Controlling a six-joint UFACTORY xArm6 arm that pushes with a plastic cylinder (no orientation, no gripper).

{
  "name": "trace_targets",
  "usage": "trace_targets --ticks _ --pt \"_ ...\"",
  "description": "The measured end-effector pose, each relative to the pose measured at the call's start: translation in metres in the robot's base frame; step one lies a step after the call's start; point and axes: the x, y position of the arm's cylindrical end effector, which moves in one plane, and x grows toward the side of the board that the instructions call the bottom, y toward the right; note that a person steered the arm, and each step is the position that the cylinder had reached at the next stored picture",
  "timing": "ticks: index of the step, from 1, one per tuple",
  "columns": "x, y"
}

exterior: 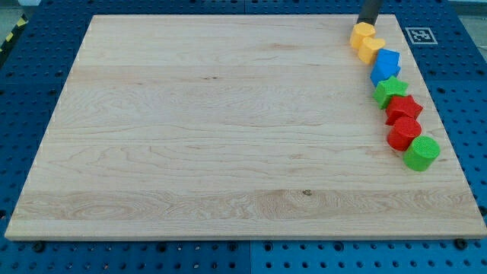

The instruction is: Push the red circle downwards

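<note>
Eight blocks sit in a chain down the board's (pixel 228 129) right edge, and my tip (pixel 368 23) is at its top end.

I am a bare rod with no pincer, so nothing is clenched or released; my tip sits at the view's top, just behind the yellow blocks (pixel 366 41). Below them come the blue blocks (pixel 385 65), the green star (pixel 390 91), the red star (pixel 403 109), then the red circle (pixel 404 133), touching the green circle (pixel 421 153) at the chain's bottom. By my judgement the push is not begun: my tip is well apart from the red circle, and the green circle sits in its downward path. I can read no words; only a black-and-white square marker (pixel 417 35) lies off the board's top right corner.
</note>
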Motion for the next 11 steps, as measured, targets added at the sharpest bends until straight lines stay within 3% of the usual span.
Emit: trace_targets --ticks 2,3,4,6,7,10,11 --pt "0.000 0.000" --pt "-0.020 0.005" --pt "-0.023 0.072" --pt "0.158 0.100" --pt "0.224 0.098" --pt "0.250 -0.017" --pt "0.283 -0.016"
